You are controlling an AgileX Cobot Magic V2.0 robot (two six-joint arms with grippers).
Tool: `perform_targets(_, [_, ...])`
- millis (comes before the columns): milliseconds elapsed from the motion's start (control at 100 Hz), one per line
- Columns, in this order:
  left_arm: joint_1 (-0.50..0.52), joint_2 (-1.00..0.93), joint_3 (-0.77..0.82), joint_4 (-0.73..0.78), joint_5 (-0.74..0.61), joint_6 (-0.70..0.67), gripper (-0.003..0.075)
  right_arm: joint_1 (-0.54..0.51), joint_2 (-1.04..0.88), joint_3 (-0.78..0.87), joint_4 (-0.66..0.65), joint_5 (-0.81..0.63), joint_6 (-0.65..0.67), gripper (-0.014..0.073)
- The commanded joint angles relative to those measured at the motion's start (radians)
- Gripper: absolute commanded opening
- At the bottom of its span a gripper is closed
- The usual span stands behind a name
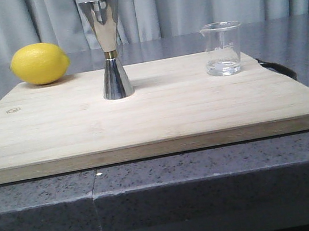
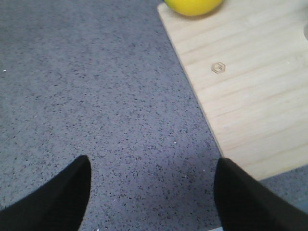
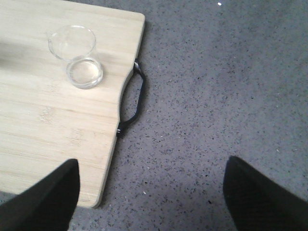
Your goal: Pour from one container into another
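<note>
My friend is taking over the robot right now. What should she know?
Left gripper: open, holding nothing, over the counter beside the board.
Right gripper: open, holding nothing, over the counter off the board's handle side.
Beaker: upright on the board's right side, a little clear liquid at the bottom.
Jigger: upright mid-board. A lemon sits at the back left.
Done: nothing yet.
Left: grab the beaker, pour into the jigger.

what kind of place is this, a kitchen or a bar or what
Probably a staged drinks-prep spot rather than a real kitchen: a wooden cutting board on a grey speckled counter holds a steel jigger, a lemon and a small glass beaker, with plain grey curtains behind.
</note>
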Motion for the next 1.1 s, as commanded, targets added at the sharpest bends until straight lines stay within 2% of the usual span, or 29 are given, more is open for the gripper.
perform_targets(0, [-0.001, -0.090, 0.050, 0.040, -0.145, -0.107, 0.0493, -0.005, -0.080, 0.042, -0.016, -0.129, 0.011, 0.0550])
perform_targets(170, [-0.001, -0.234, 0.186, 0.015, -0.291, -0.136, 0.0494, -0.005, -0.194, 0.153, -0.016, -0.256, 0.011, 0.0550])
perform_targets(310, [-0.001, -0.273, 0.254, -0.036, -0.394, -0.136, 0.0494, -0.005, -0.245, 0.208, -0.013, -0.354, 0.011, 0.0550])
perform_targets(490, [-0.001, -0.273, 0.294, -0.059, -0.458, -0.136, 0.0488, -0.005, -0.245, 0.218, -0.011, -0.370, 0.011, 0.0538])
perform_targets(570, [-0.001, -0.273, 0.303, -0.062, -0.466, -0.136, 0.0441, -0.005, -0.244, 0.218, -0.011, -0.370, 0.011, 0.0451])
perform_targets(710, [-0.001, -0.273, 0.311, -0.064, -0.479, -0.136, 0.0291, -0.005, -0.244, 0.218, -0.011, -0.370, 0.011, 0.0215])
perform_targets(830, [-0.001, -0.273, 0.311, -0.065, -0.487, -0.136, 0.0162, -0.005, -0.244, 0.219, -0.011, -0.370, 0.011, 0.0063])
perform_targets(990, [-0.001, -0.273, 0.313, -0.065, -0.487, -0.136, 0.0034, -0.005, -0.244, 0.219, -0.011, -0.370, 0.011, -0.0039])
perform_targets(1090, [-0.001, -0.273, 0.313, -0.065, -0.487, -0.136, -0.0019, -0.005, -0.244, 0.219, -0.011, -0.370, 0.011, -0.0056])
